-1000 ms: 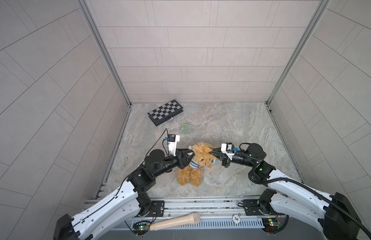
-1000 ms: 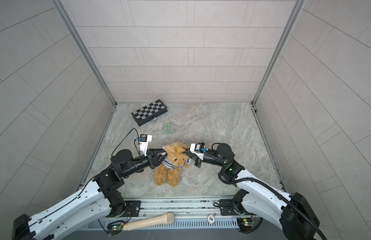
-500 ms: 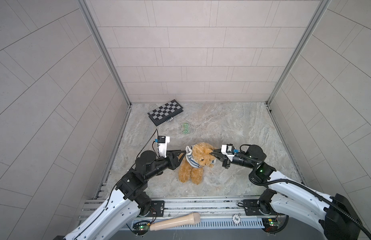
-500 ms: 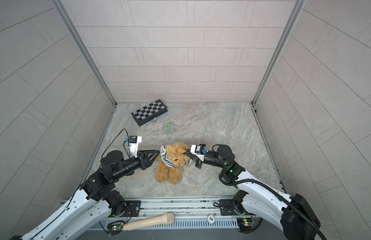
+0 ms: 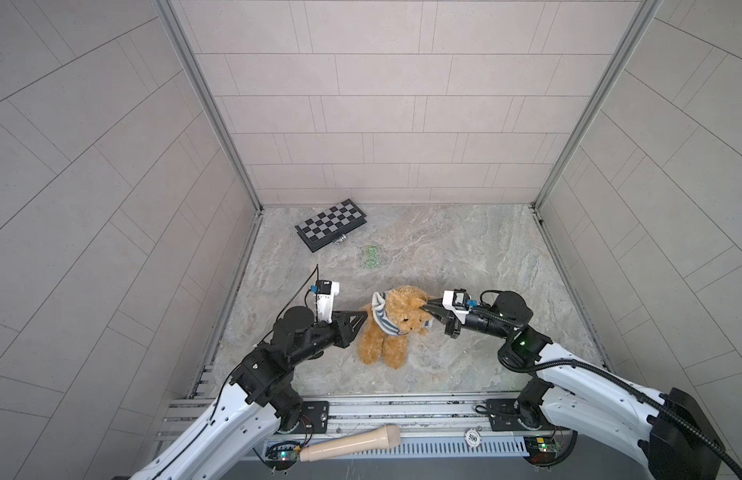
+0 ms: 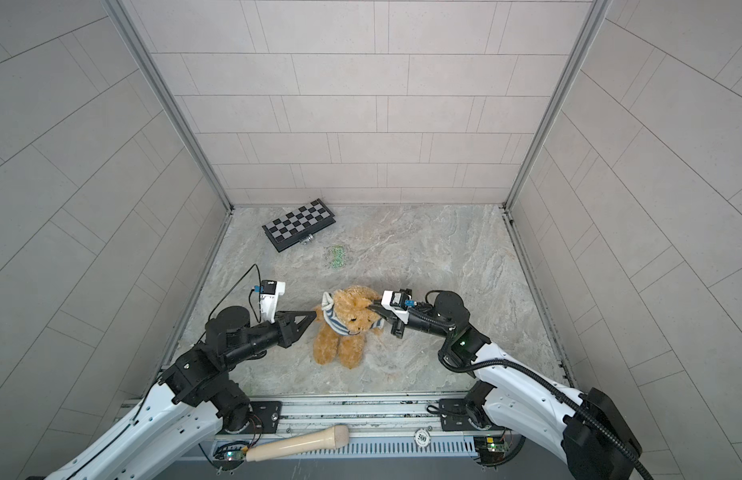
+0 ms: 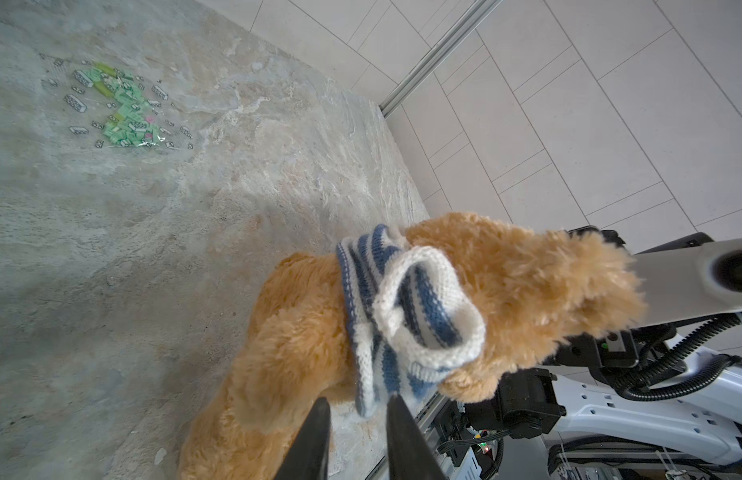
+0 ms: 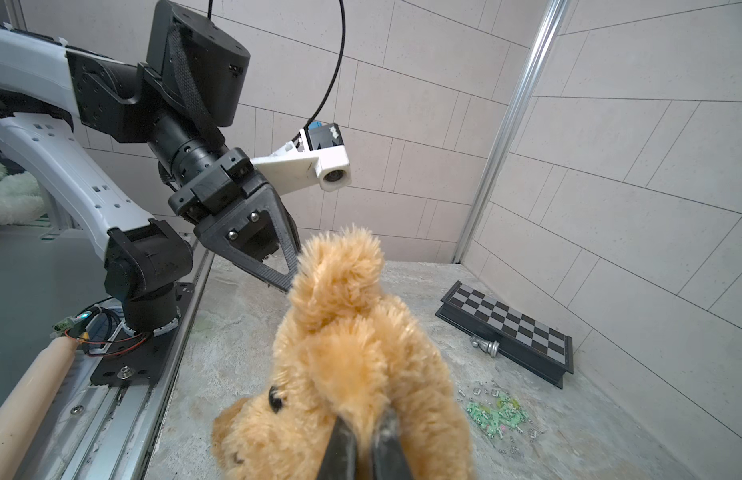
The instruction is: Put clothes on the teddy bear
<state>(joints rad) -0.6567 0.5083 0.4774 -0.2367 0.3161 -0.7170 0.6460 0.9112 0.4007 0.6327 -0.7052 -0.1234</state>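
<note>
Teddy bear (image 5: 379,347) sits propped on the marble tabletop (image 5: 465,257) between both arms, head up, feet towards the front rail (image 5: 402,409); a blue-and-white striped sweater (image 7: 402,316) is bunched round its neck, the body bare below; the right gripper (image 8: 363,424), pinched tight on fur atop the head, holds it up; the left gripper (image 7: 359,401), facing the bear's side with the sweater's hem just past its tips, stands narrowly parted and empty.
</note>
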